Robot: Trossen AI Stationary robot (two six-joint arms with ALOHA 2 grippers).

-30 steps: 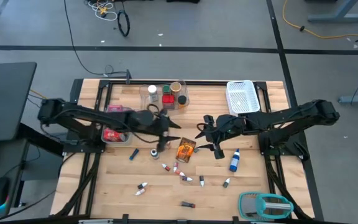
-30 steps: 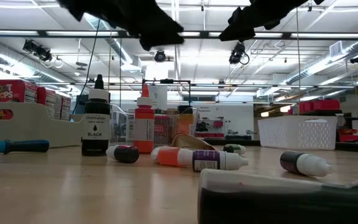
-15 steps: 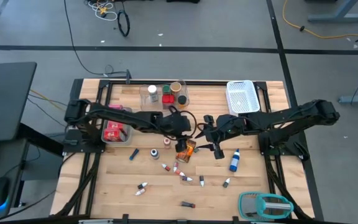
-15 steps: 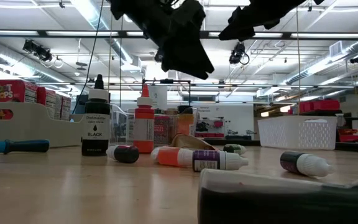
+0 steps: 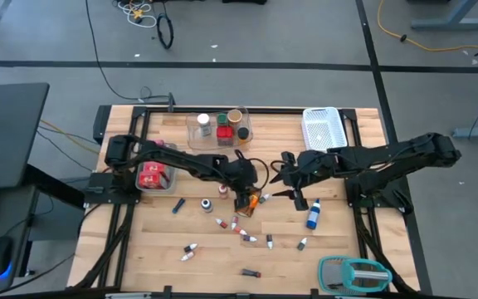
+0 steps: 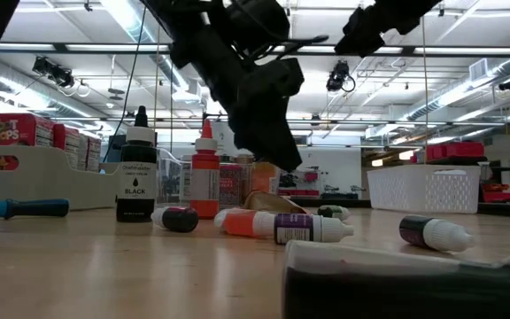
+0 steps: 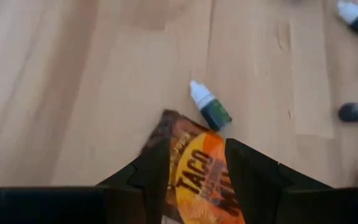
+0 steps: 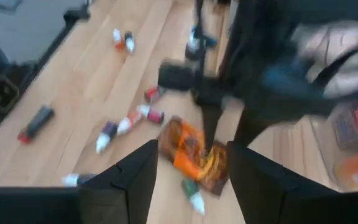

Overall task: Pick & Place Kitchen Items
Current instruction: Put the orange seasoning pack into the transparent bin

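Observation:
An orange taco packet (image 5: 254, 202) lies flat on the wooden table near its middle. My left gripper (image 5: 245, 197) slants down over it, open. In the left wrist view the packet (image 7: 197, 180) fills the gap between the two fingers and reaches out past one of them. A green-bodied vial (image 7: 209, 107) lies just beyond the packet. My right gripper (image 5: 294, 189) hangs open above the table, right of the packet, with nothing between its fingers. A blue bottle (image 5: 312, 216) lies right of it. My left gripper comes at the orange packet slanting down from the table's left side, its fingers (image 7: 157, 168) over the packet's upper face. I cannot tell whether they touch it. The packet lies on the table.
Several small vials (image 5: 237, 226) are scattered near the front, with a small jar (image 5: 205, 205) and a blue pen-like item (image 5: 178, 205) to the left. A clear tray of jars (image 5: 220, 126), a white mesh basket (image 5: 322, 129), a grey bin (image 5: 150, 174) and a teal gadget (image 5: 353, 272) stand around the edges.
My left gripper has gone toward the table's right edge and down, tipping more steeply, until it stands over the orange packet. My right gripper has drawn back slightly toward the right edge. The packet has not moved.

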